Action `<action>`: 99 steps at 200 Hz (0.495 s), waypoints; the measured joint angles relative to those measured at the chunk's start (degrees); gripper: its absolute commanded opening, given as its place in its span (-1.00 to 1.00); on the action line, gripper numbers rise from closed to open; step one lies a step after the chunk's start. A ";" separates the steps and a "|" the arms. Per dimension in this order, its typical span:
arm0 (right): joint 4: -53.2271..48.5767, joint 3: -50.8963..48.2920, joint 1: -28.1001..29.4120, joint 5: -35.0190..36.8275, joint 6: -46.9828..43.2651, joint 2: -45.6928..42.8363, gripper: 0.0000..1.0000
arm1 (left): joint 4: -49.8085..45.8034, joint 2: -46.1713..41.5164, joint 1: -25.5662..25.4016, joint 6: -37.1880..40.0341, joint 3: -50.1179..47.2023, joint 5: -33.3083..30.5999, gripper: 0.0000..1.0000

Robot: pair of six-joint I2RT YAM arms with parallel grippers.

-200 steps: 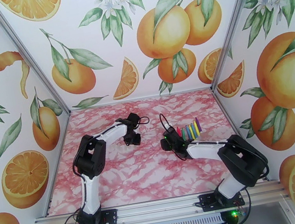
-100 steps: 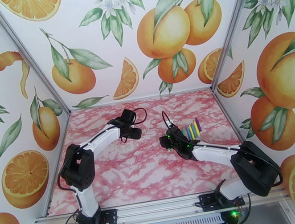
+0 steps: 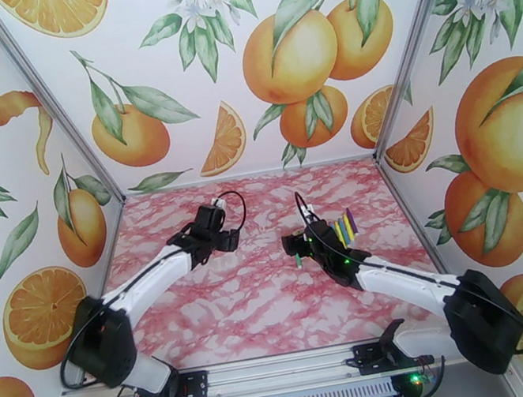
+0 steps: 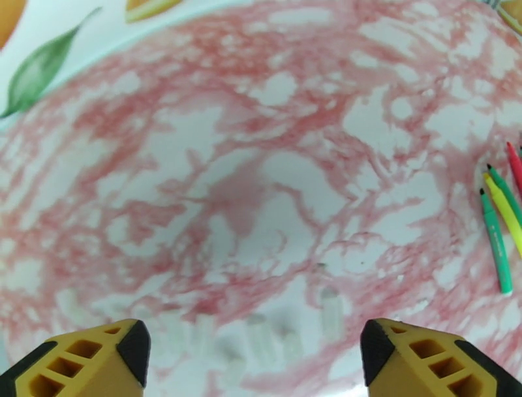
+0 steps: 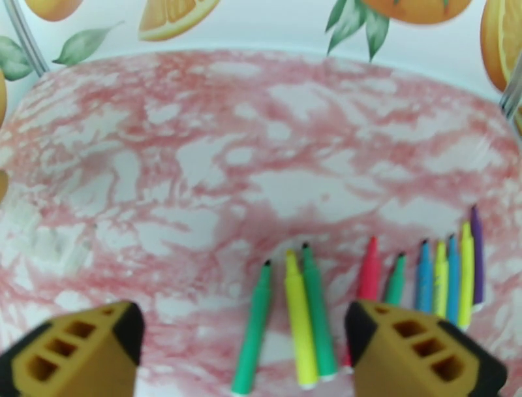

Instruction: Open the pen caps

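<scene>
Seen from above, both arms are drawn further back across the marbled table (image 3: 239, 303) than a second ago. The left gripper (image 3: 230, 238) is placed left of centre, the right gripper (image 3: 294, 247) just beside the fanned marker pens (image 3: 340, 228). From the left wrist, the left gripper (image 4: 254, 339) is seen newly spread wide and empty, with pens (image 4: 499, 235) at the right edge. From the right wrist, the right gripper (image 5: 238, 333) is likewise spread and empty, and the pens are already uncapped. The pens (image 5: 298, 320) lie ahead, crowded side by side. The pen caps can be told from the dark tips.
</scene>
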 measured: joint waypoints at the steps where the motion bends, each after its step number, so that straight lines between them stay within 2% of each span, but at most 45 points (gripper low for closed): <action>1: 0.00 -0.04 -0.02 0.09 -0.04 -0.11 0.99 | 0.20 -0.26 0.04 0.09 -0.20 -0.04 1.00; 54: 1.44 -2.32 -5.33 3.58 -5.97 -4.11 1.00 | 8.98 -13.73 6.08 0.13 -13.18 -1.68 1.00; 75: 2.67 -2.80 -8.13 6.03 -7.54 -4.11 1.00 | 11.82 -16.35 8.90 1.07 -17.92 -3.87 1.00; 99: 8.63 -6.08 -12.74 8.96 -9.16 -4.11 1.00 | 16.02 -18.27 12.15 2.51 -23.12 -6.32 1.00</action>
